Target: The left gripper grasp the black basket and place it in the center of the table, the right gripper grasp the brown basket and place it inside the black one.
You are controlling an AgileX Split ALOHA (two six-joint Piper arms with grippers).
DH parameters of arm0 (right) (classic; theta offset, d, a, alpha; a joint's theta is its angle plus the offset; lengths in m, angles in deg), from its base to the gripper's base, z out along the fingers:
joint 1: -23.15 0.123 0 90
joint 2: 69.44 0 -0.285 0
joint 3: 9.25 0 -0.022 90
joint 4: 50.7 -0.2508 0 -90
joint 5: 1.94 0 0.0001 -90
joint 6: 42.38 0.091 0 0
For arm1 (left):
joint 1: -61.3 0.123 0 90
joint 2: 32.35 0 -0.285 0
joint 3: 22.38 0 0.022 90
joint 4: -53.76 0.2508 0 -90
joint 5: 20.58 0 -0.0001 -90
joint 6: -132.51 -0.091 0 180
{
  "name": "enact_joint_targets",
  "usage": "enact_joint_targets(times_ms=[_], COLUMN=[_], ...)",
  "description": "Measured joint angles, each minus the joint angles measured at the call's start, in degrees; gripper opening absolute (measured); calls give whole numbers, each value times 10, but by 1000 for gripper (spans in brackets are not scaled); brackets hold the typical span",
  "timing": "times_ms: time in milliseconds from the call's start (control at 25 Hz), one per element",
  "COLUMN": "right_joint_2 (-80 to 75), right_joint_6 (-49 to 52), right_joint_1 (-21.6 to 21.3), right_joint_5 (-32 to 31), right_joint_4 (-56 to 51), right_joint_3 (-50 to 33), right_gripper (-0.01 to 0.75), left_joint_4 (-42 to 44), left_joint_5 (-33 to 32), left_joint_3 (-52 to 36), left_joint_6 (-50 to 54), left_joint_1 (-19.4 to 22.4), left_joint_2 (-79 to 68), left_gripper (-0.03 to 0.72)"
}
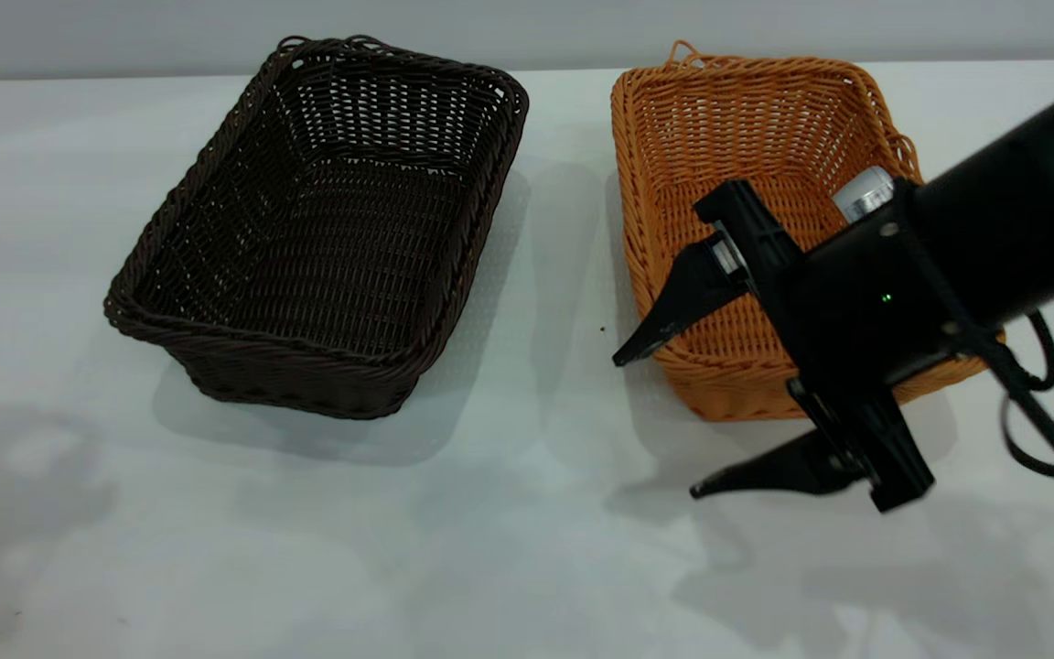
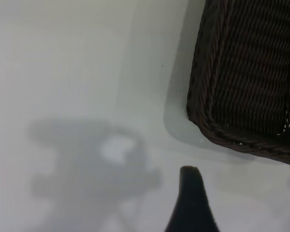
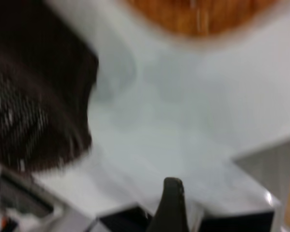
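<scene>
Two baskets sit apart on the table [image 1: 509, 549], so nesting is not done: black basket [image 1: 326, 229] left of middle, brown basket [image 1: 765, 210] to its right, neither held. I judge placement and insertion both remain. Right gripper [image 1: 664, 426] hangs spread wide over the brown basket's near corner. Left gripper [image 2: 191, 203] hovers just beside the black basket; its spread I cannot tell.

A plain grey wall [image 1: 527, 32] runs as a band along the 12 o'clock edge of the exterior view. A tiny dark speck [image 1: 602, 328] sits just toward 3 o'clock from the centre. A soft, blotchy grey shadow [image 1: 24, 485] spreads at 8 o'clock. The right wrist view, heavily blurred, shows a silver metal piece [image 3: 273, 169] and dark, unclear clutter [image 3: 19, 200].
</scene>
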Motion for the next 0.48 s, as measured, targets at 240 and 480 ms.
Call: enact_joint_targets(times_ms=[240,480], right_joint_2=[-27,-27], right_joint_6=[87,148], right_joint_1=[0,0], right_joint_5=[95,205], right_joint_4=[-4,-7], right_joint_3=[48,51], right_gripper=[580,576], left_joint_4=[0,-1], left_joint_5=[0,9], left_joint_3=[0,2], left_joint_6=[0,-9], left_joint_1=[0,0], left_joint_2=[0,0], left_gripper=[495,495])
